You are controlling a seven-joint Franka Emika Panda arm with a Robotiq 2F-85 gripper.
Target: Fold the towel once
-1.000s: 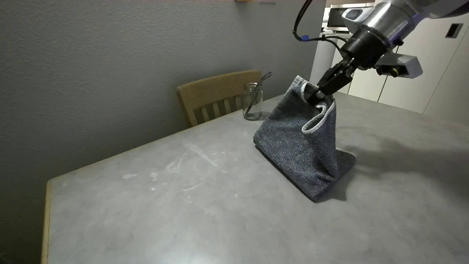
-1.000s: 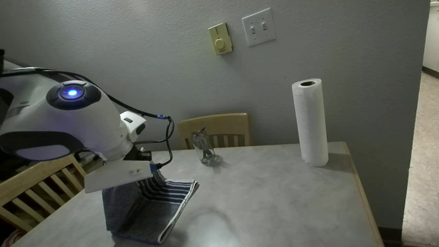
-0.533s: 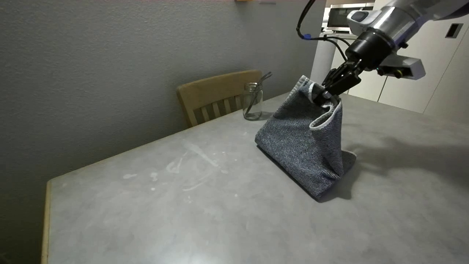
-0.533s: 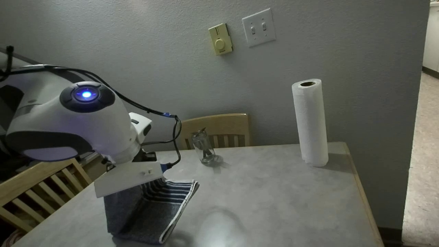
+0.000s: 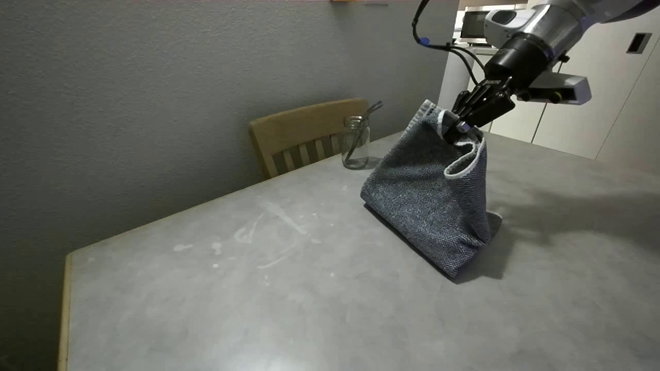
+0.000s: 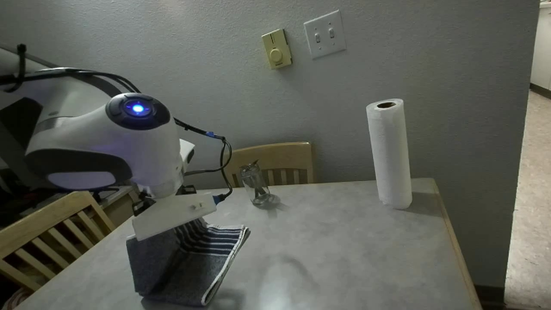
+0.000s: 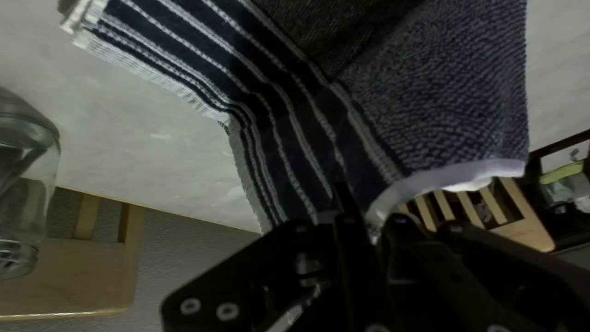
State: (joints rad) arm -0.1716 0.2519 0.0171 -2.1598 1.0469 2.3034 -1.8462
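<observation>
The blue-grey towel (image 5: 423, 201) is partly raised off the table. Part of it lies flat, with white stripes and a pale edge in an exterior view (image 6: 193, 271). The rest slopes up to my gripper (image 5: 458, 131), which is shut on the pale-edged raised end, bunching it into a fold. In the wrist view the towel (image 7: 438, 92) runs from the striped end up to the dark fingers (image 7: 362, 221), which pinch it near a corner. In an exterior view the fingertips are hidden behind the wrist's white housing.
A glass jar with utensils (image 5: 356, 147) stands near the wall-side table edge, close to the towel. A paper towel roll (image 6: 389, 155) stands at the far corner of the grey table (image 6: 344, 258). Wooden chairs (image 6: 275, 157) stand at the table edges.
My gripper has moved slightly right in both exterior views, dipping and then rising, with the towel's raised end still held. The towel's lower folded edge has shifted slightly right in an exterior view.
</observation>
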